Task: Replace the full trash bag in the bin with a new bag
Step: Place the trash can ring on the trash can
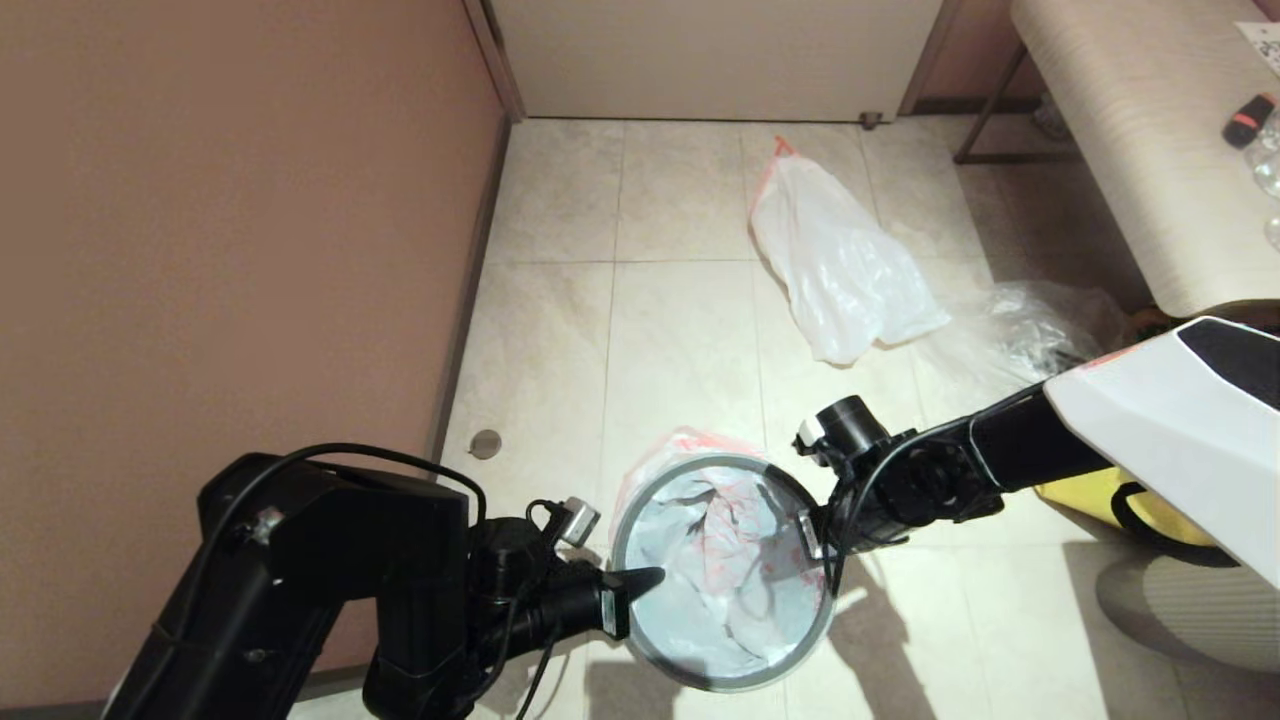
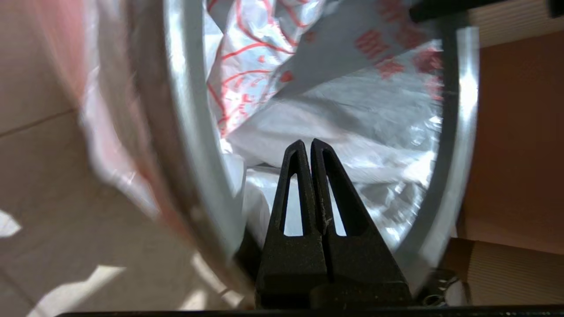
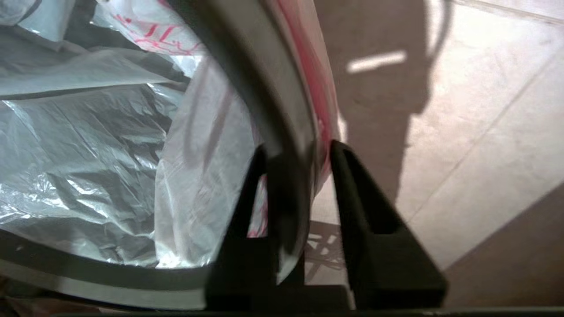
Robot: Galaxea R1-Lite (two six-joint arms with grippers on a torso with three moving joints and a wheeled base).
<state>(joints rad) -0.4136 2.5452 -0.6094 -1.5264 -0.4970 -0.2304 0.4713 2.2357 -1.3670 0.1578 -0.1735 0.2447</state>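
1. The bin (image 1: 722, 668) is my landmark: a small round wastebasket standing on the tiled floor just in front of me, seen from above. A thin grey hoop (image 1: 640, 500) sits on its rim. I judge the bin light and easy to tip, so any push on it should be gentle.

2. The full trash bag (image 1: 840, 260) lies on the floor well beyond the bin, towards the far door, already out. It looks soft and saggy; its orange-red handle tips at the end furthest from the bin seem the best place to take hold.

3. The new bag (image 1: 735, 560), translucent white with red drawings, lines the inside of the bin, crumpled and loose. Its edge spills over the rim under the hoop on the far side of the bin. I judge it thin, slippery and easily torn, so it is best pinched at the folded edge by the rim.

4. My right gripper (image 3: 297, 176) is at the bin's right rim, its fingers parted and straddling hoop and bag edge, one inside and one outside.

5. My left gripper (image 2: 307, 149) reaches just over the bin's left rim, fingers pressed together and holding nothing.
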